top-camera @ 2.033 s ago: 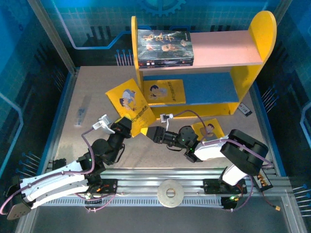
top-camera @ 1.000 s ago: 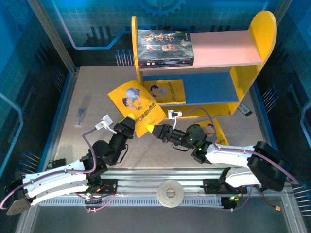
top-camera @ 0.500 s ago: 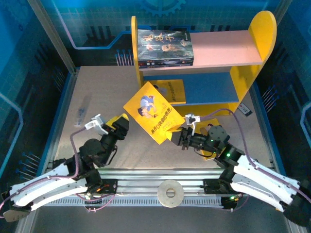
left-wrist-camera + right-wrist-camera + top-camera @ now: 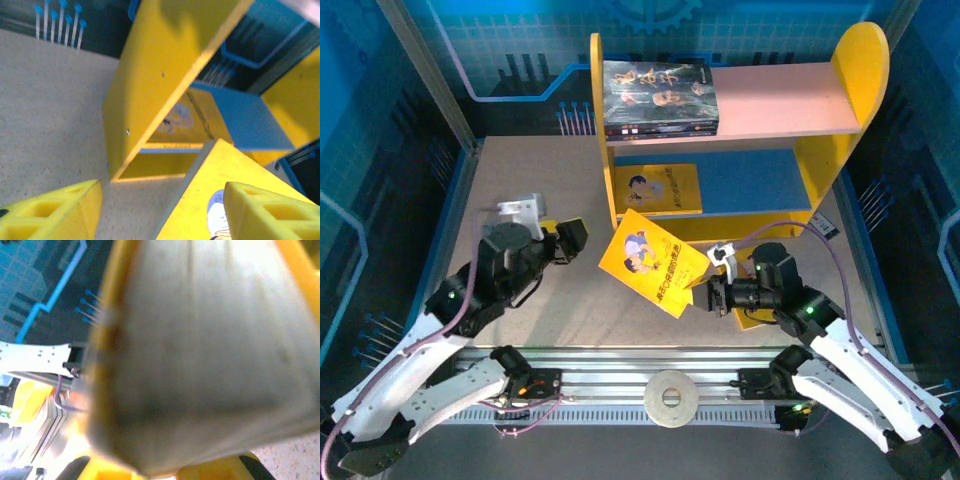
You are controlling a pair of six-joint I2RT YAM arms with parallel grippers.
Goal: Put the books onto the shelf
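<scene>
Beige speckled table (image 4: 520, 190), blue walls all round.

Top view: the shelf (image 4: 865, 70) stands upright at the far middle. Dark books (image 4: 660, 97) lie stacked at the left end of its pink upper board. A thin yellow book (image 4: 660, 188) lies flat at the left end of the blue lower board. The right gripper (image 4: 705, 290) is clamped on the right-hand edge of a held yellow book (image 4: 650, 262), which is tilted, cover up, just in front of the shelf's left side. The left gripper (image 4: 570, 238) sits apart from that book, to its left, jaws spread wide and gripping nothing. A small dark object (image 4: 827, 228) lies by the shelf's right foot.

Left wrist view: yellow fingers (image 4: 55, 215) wide apart. Ahead are the shelf's (image 4: 150, 75) left side panel and the thin yellow book (image 4: 195, 120) on the blue board. The held yellow book (image 4: 200, 200) sits low in the foreground.

Right wrist view: the held yellow book (image 4: 200, 340) is close to the lens, a blurred pale face with yellow edges. I cannot make out the grip itself here.
</scene>
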